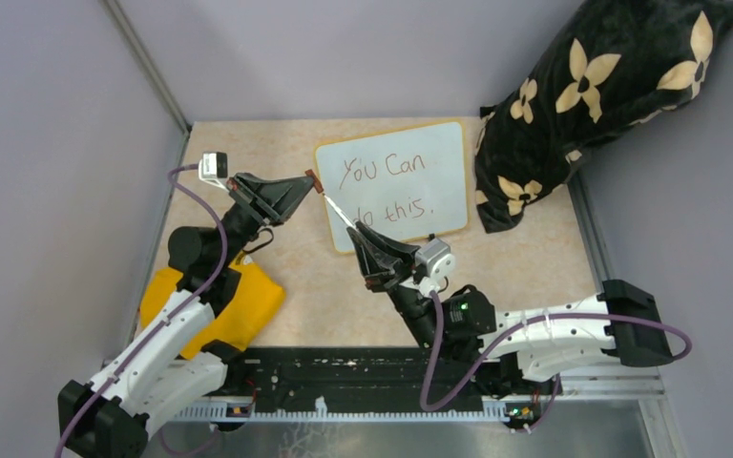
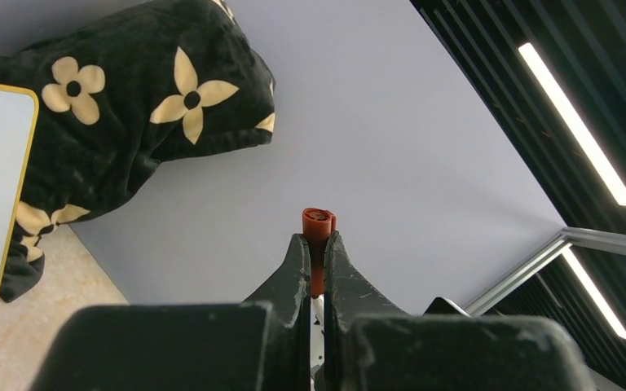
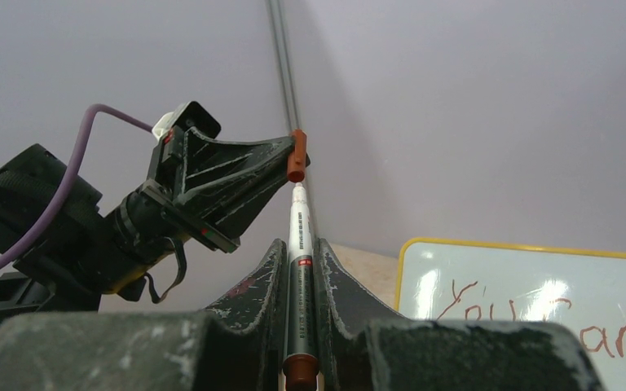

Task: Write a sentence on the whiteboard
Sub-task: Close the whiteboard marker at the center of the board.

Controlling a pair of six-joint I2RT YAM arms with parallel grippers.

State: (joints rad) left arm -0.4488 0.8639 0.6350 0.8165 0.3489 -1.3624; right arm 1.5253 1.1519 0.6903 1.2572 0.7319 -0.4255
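Both sets of jaws clamped: left gripper [image 2: 316,241] on cap [image 2: 319,221], right gripper [image 3: 300,247] on marker [image 3: 300,273]. On whiteboard [image 1: 445,153], sentence [image 1: 391,186] looks finished; recapping step, tip must align with cap.

Pale lilac walls [image 1: 48,143], beige speckled tabletop [image 1: 329,301], metal corner post [image 1: 148,62], ceiling strip lights [image 2: 575,122]

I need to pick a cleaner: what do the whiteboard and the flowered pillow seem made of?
Whiteboard: smooth glossy white face, perhaps melamine or coated metal, as it throws glare; its thin yellow frame looks plastic. Pillow: soft plush, velvet-like fabric, going by its fuzzy sheen and creases.
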